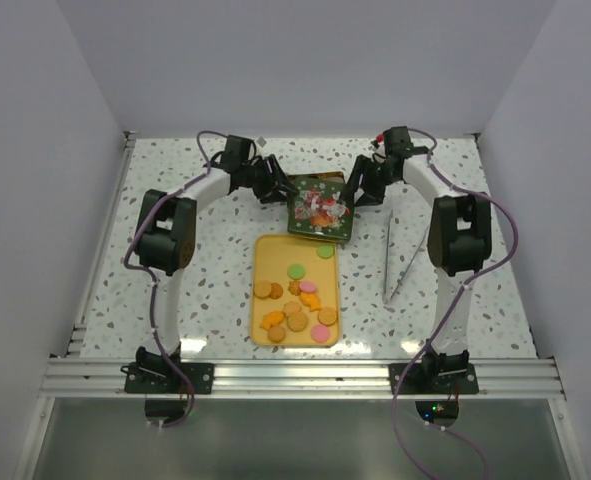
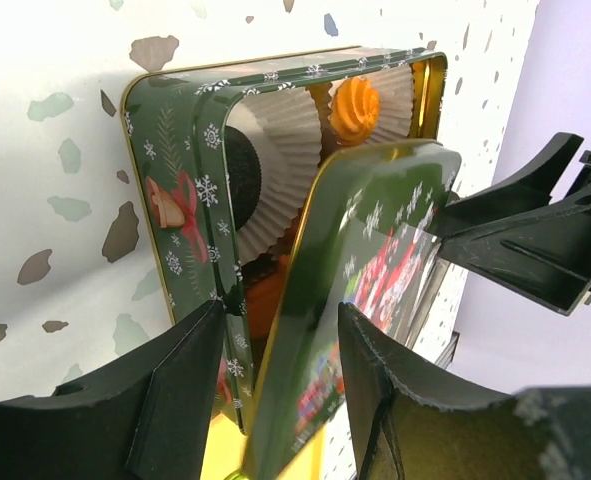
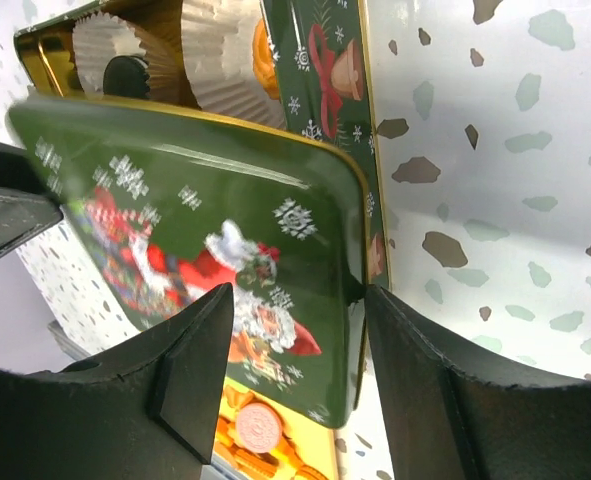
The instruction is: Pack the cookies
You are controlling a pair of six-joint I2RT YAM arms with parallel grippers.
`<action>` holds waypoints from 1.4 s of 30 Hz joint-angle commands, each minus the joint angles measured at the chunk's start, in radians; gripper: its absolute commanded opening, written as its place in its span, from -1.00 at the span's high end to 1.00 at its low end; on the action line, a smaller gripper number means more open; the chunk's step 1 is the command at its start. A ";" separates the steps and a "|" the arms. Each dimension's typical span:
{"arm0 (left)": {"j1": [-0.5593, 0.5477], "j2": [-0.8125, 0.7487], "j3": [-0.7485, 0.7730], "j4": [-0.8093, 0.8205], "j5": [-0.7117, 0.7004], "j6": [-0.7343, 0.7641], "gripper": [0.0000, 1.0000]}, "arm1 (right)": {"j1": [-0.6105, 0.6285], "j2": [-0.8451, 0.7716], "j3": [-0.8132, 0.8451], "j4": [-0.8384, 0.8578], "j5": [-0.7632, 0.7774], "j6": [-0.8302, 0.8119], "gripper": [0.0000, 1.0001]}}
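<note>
Left pincer (image 2: 280, 330): parted, astride one edge of the tilted lid (image 2: 375, 230), no clamp evident. Centre: open tin (image 2: 175, 200) on the far tabletop (image 1: 175, 165) under that lid, cookies (image 1: 297, 320) mostly loose on the yellow tray (image 1: 275, 255) just nearer, a few in paper cups (image 2: 275, 150) inside. Right pincer (image 3: 297, 300): parted round the opposite lid corner; probable step, closing the tin: line the lid up squarely over it, press it down.

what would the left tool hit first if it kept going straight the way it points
The green lid: its edge sits between the fingers of the left tool, so it would press on that first. Just beyond lies the open tin with paper cups; the depth between them is unclear.
</note>
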 commanded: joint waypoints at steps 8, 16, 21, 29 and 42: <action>-0.013 0.027 0.065 -0.002 0.005 -0.004 -0.08 | 0.000 0.083 0.113 -0.006 -0.002 0.054 -0.15; -0.015 0.068 0.151 -0.043 0.010 0.001 -0.08 | 0.000 0.132 0.191 -0.019 -0.007 0.089 -0.12; -0.015 0.117 0.212 -0.095 -0.001 0.001 -0.07 | 0.000 0.166 0.249 -0.033 -0.008 0.103 -0.11; -0.015 0.170 0.304 -0.158 -0.015 -0.002 -0.07 | -0.008 0.195 0.345 -0.116 0.057 0.061 -0.13; -0.013 0.177 0.289 -0.172 -0.024 0.007 -0.05 | -0.023 0.008 0.313 -0.210 0.268 -0.070 -0.22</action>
